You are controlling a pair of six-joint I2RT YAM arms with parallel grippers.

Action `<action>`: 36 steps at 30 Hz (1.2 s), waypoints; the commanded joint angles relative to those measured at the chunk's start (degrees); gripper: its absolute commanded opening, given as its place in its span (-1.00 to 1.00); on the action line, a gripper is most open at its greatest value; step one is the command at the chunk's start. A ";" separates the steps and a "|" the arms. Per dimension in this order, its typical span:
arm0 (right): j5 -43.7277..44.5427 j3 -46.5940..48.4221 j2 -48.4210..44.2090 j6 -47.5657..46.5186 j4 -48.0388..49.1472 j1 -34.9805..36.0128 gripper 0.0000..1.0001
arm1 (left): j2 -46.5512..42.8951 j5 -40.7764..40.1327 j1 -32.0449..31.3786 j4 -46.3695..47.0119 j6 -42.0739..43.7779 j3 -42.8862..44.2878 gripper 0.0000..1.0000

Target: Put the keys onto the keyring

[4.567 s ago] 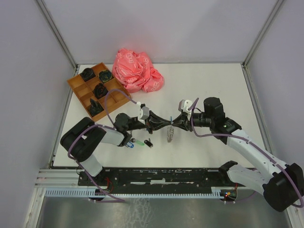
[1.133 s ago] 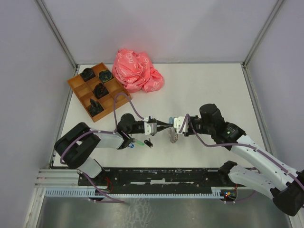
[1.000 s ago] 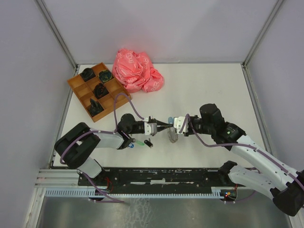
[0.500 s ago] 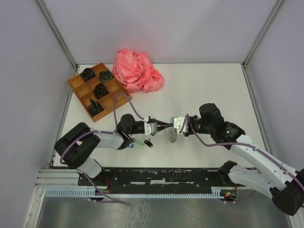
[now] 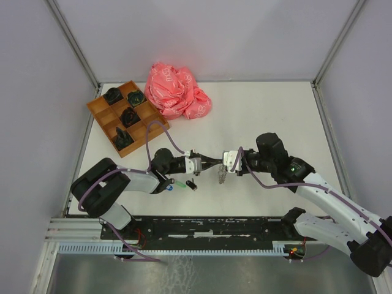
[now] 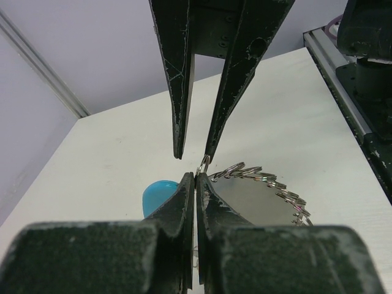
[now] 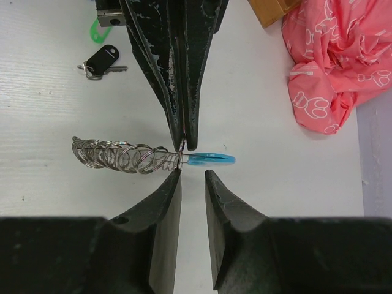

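The white tabletop (image 5: pixel 275 116) sits between pale lilac walls (image 5: pixel 37 92), with a pink bag (image 5: pixel 177 92) and a wooden tray (image 5: pixel 101 113) at the back. Mid-table, the left end effector (image 7: pixel 185 142) is pressed together, pinching the keyring (image 7: pixel 122 156) beside its light blue piece (image 7: pixel 211 159), silver coils trailing from the grip. The right end effector (image 7: pixel 193 176) faces it tip to tip, fingers slightly spread, gripping nothing. A black-tagged key (image 7: pixel 101 61) and a green tag (image 7: pixel 97 30) lie near the left arm.
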 commanded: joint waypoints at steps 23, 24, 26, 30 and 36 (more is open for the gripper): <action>1.64 -0.70 0.17 0.68 1.04 0.05 -0.35 | -0.85 -2.91 -0.23 9.04 -2.34 -1.13 -0.95; 1.53 -0.70 0.10 0.84 1.39 0.09 -0.35 | -0.84 -2.85 -0.29 9.04 -2.48 -1.19 -0.95; 0.90 -0.98 -0.16 1.46 2.61 0.05 -0.35 | -0.84 -2.59 -0.38 9.03 -2.53 -1.04 -0.95; -0.13 -1.48 -0.45 2.41 4.93 0.05 -0.37 | -0.75 -2.28 -0.48 8.98 -2.70 -1.00 -0.95; -1.53 -1.59 -0.67 3.23 5.93 0.05 -0.40 | -0.64 -2.27 -0.82 8.94 -2.82 -0.85 -0.95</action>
